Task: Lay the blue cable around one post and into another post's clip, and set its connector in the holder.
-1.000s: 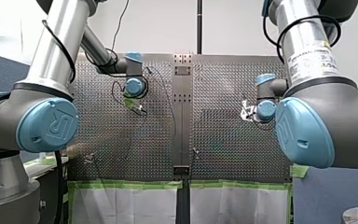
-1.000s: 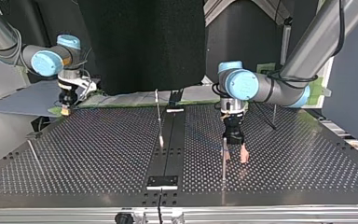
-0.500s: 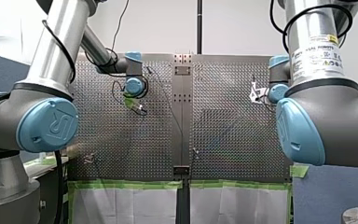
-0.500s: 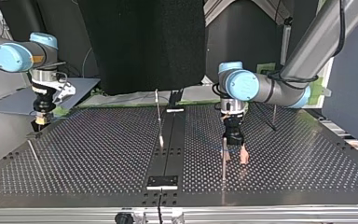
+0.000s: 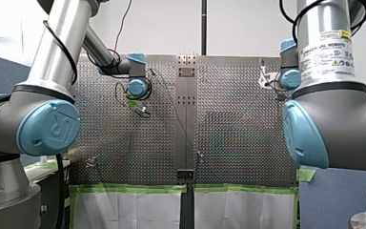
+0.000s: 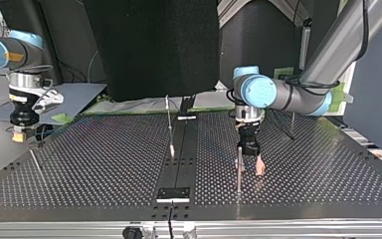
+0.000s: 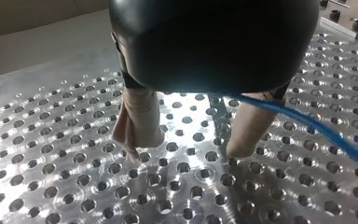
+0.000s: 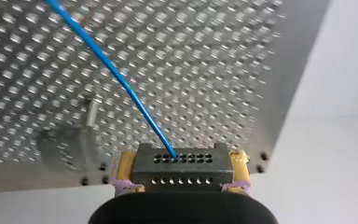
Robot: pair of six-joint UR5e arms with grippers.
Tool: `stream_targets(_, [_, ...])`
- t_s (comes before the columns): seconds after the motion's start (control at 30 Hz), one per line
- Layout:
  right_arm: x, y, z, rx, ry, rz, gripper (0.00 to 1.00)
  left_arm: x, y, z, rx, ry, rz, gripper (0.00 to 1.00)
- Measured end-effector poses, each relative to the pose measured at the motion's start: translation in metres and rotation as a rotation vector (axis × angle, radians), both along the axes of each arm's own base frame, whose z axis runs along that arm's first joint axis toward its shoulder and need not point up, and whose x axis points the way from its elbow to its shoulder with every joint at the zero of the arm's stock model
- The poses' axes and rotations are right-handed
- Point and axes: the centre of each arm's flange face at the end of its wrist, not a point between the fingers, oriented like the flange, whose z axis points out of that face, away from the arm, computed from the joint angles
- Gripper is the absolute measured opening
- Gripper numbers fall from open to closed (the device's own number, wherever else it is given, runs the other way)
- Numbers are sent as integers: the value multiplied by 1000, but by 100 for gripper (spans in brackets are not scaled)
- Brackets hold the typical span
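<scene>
In the right wrist view my right gripper [image 8: 182, 171] is shut on a dark grey connector [image 8: 182, 158] with rows of holes, its yellow pads [image 8: 123, 169] on both sides. The blue cable [image 8: 116, 79] runs from the connector out over the perforated plate. In the top view that gripper [image 6: 17, 134] hangs at the table's left edge. My left gripper [image 7: 186, 149] is open just above the plate, beige fingers [image 7: 137, 119] apart, and the blue cable [image 7: 317, 128] passes beside one of them. In the top view my left gripper [image 6: 249, 168] stands next to a thin post [image 6: 238, 174].
More thin posts stand on the plate: one near the centre rail [image 6: 169, 124], one at the left [image 6: 36, 162], one at the back right [image 6: 292, 122]. A small dark block [image 6: 174, 194] sits on the rail near the front edge. A post [image 8: 92, 114] shows ahead of my right gripper.
My right arm has carried the connector toward the top view's left, out to the table's edge, and risen in the front view. My left arm has stayed by its post.
</scene>
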Motion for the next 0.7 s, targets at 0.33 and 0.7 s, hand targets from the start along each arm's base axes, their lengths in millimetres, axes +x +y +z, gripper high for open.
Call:
stream_targets(0.33, [-12,-15,-26,37,3,-17,0,0,0,1,1,1,-4,100])
stream_targets(0.7, [-15,-24,-32,43,6,6,0,0,0,1,1,1,-4,100])
